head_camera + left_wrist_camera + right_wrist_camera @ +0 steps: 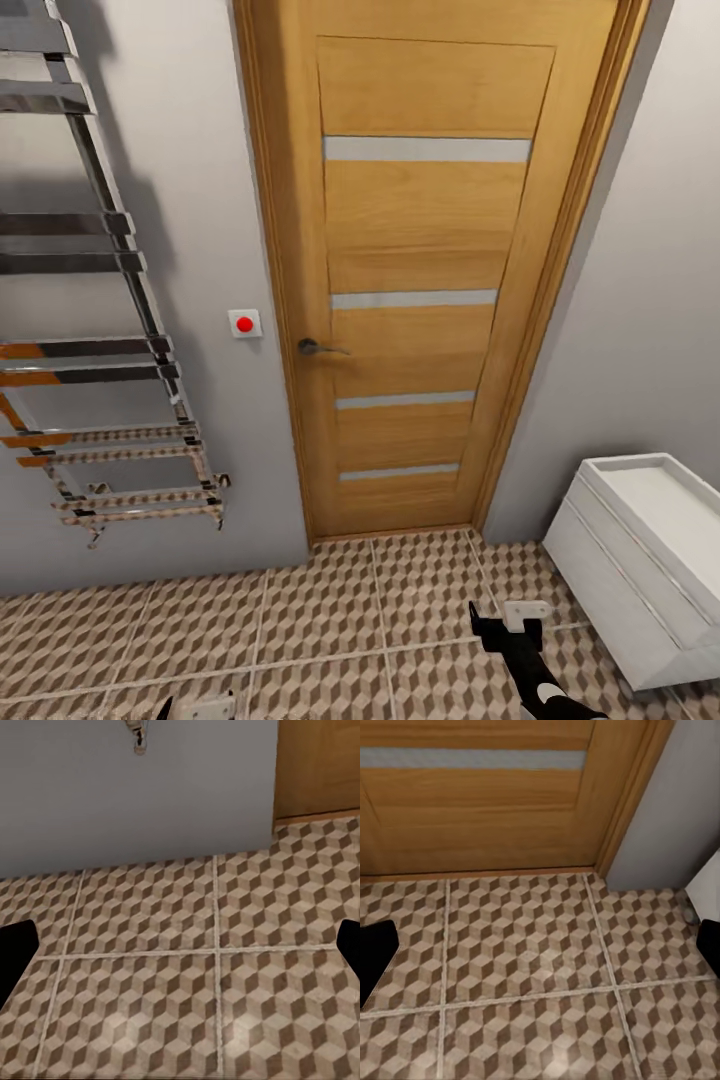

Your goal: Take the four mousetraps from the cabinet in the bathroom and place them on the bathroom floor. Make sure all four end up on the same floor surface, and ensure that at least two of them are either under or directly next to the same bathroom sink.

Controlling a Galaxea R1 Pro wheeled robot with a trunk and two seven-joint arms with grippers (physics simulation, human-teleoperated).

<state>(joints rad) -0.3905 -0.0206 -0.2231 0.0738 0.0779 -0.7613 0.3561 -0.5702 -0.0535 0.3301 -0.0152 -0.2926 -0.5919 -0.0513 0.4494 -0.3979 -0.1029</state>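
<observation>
The robot faces a closed orange-brown wooden door with pale glass strips and a dark lever handle, so it is probably in transit, not at work on anything. The right pincer hangs low over the bathroom floor of cube-patterned brown, beige and white tiles, short of the door's foot. In the right wrist view its two dark fingertips sit at opposite edges with bare tile between them, so it stands wide and holds nothing. The left pincer barely enters the head view; in its own wrist view its fingertips are equally far apart over tile, wide and empty too, likely carried that way ready for a grasp.

Off to the right pincer's outer side stands a low white drawer unit against the grey wall. Beyond the left pincer, a chrome ladder towel rail hangs on the wall, with a small white switch with a red button beside the door.

The mousetraps, cabinet and sink lie somewhere outside these views.
</observation>
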